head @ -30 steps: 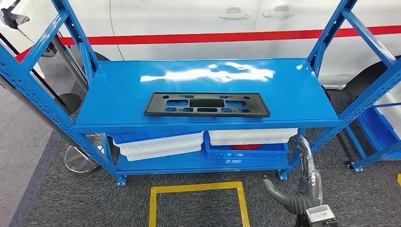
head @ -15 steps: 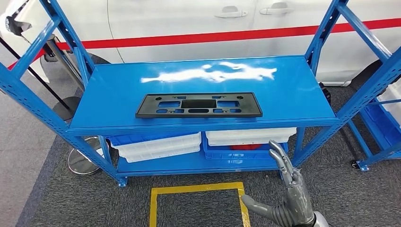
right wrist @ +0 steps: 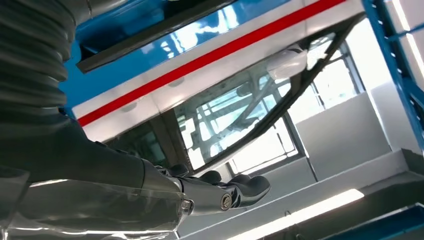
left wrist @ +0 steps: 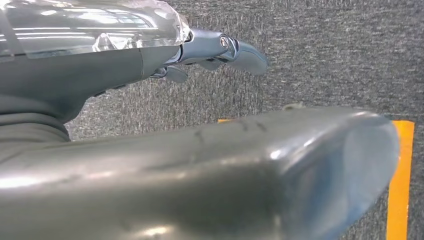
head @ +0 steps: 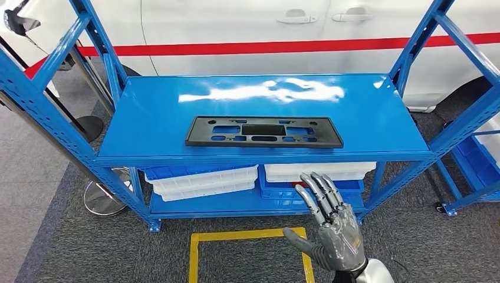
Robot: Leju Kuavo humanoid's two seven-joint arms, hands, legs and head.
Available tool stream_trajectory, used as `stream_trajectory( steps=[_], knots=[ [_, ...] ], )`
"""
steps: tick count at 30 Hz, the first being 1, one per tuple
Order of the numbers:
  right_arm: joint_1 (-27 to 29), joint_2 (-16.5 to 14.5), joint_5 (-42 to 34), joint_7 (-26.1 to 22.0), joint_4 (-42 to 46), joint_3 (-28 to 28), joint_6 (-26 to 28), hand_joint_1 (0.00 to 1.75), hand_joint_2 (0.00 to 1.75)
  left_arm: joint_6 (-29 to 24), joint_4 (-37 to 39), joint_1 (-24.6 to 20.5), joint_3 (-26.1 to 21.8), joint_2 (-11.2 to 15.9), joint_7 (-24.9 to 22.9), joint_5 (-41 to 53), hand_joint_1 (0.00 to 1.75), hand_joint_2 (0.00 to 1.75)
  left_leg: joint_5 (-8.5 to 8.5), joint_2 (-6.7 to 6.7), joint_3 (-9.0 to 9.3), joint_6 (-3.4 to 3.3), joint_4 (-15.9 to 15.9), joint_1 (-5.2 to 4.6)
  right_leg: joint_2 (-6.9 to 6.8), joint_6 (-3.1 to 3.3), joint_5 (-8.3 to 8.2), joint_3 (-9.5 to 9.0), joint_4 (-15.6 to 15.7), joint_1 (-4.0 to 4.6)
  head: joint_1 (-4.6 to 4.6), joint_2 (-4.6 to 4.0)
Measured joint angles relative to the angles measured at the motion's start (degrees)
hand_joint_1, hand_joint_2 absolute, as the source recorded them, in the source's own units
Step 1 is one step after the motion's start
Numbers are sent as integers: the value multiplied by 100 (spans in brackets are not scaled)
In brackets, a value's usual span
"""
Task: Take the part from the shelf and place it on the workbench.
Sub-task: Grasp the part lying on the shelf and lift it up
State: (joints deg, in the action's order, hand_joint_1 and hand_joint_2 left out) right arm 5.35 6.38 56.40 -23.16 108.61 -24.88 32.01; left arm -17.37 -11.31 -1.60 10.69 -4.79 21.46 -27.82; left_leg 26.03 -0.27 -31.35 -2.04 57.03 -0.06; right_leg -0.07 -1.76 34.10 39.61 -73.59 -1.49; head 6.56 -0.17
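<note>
Since a second ago the right hand (head: pixel 335 233) has risen from low beside the shelf's right front leg and turned so its fingers (head: pixel 319 190) now point up toward the front edge of the top shelf, spread apart with the thumb out to the side, holding nothing. The flat black rectangular plastic part with cut-out slots (head: pixel 263 131) lies in the same spot on the glossy blue metal shelf (head: pixel 147 112), lengthwise along the front edge and slightly right of the middle of the top board, well apart from the hand. The right hand hangs in front of and below that front edge, over the dark grey carpet floor (head: pixel 94 247), just right of a yellow taped square outline (head: pixel 247 236). On the lower shelf level sit stacked white plastic trays (head: pixel 203 180) on the left and a further white tray (head: pixel 321 170) over a blue plastic crate (head: pixel 283 190) on the right. Behind the shelf stands a white car with a red stripe (head: pixel 265 46). In the left wrist view the left hand (left wrist: pixel 222 50) hangs over the carpet near an orange-yellow tape line (left wrist: pixel 400 190), its fingers loosely extended and gripping nothing.
</note>
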Motion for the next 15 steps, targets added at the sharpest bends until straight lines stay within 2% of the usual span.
stream_trajectory(
  steps=[1,2,4,5,6,7,10,11,12,14,15],
  knots=[
    [-37,-34,176,81,-76,-26,39,0,175,-1,2,1,14,-3,-10,5,0,0,3,-4,1,-6,4,-19,0,14,-29,60,-101,10,0,0],
    [-79,-74,351,160,-151,-53,77,0,175,-1,4,1,30,-4,-21,8,0,0,7,-9,7,-10,8,-35,0,38,-164,7,27,24,0,0],
    [-196,-171,704,317,-311,-98,159,0,175,-3,5,-3,64,-11,-37,13,0,0,19,-20,29,-10,14,-62,0,132,-570,-363,812,71,0,0],
    [-268,-230,871,388,-410,-116,197,0,175,-5,5,-8,82,-17,-41,15,0,0,27,-22,30,1,24,-78,-3,171,-706,-531,1178,96,0,0],
    [-344,-301,1033,456,-526,-131,238,0,175,-8,5,-13,95,-24,-48,18,0,0,32,-21,22,21,31,-85,-6,201,-781,-640,1429,119,0,0],
    [-415,-376,1177,511,-649,-143,277,0,175,-10,5,-15,104,-32,-56,19,0,0,35,-20,11,45,35,-85,-7,215,-781,-670,1518,136,0,0],
    [-640,-639,1492,593,-1085,-152,379,0,175,-17,5,-24,119,-41,-83,19,0,0,76,-15,-12,139,70,-81,-8,257,-818,-681,1583,110,1,0],
    [-725,-734,1572,604,-1252,-151,409,0,175,-19,5,-29,126,-43,-87,19,0,0,161,-13,-60,176,191,-76,-14,281,-832,-694,1611,85,1,0],
    [-812,-829,1644,611,-1429,-151,435,0,175,-20,5,-33,135,-42,-92,19,0,0,309,-12,-171,216,443,-62,-24,300,-842,-706,1633,62,2,0],
    [-972,-991,1767,615,-1789,-148,482,0,175,-23,6,-34,153,-44,-99,15,0,0,668,-8,-537,293,1212,-4,-36,317,-842,-707,1636,59,2,0],
    [-1046,-1059,1818,613,-1971,-143,502,0,175,-25,7,-31,160,-43,-104,10,0,0,772,-7,-711,326,1548,25,-40,317,-841,-706,1635,58,2,0]
  ],
)
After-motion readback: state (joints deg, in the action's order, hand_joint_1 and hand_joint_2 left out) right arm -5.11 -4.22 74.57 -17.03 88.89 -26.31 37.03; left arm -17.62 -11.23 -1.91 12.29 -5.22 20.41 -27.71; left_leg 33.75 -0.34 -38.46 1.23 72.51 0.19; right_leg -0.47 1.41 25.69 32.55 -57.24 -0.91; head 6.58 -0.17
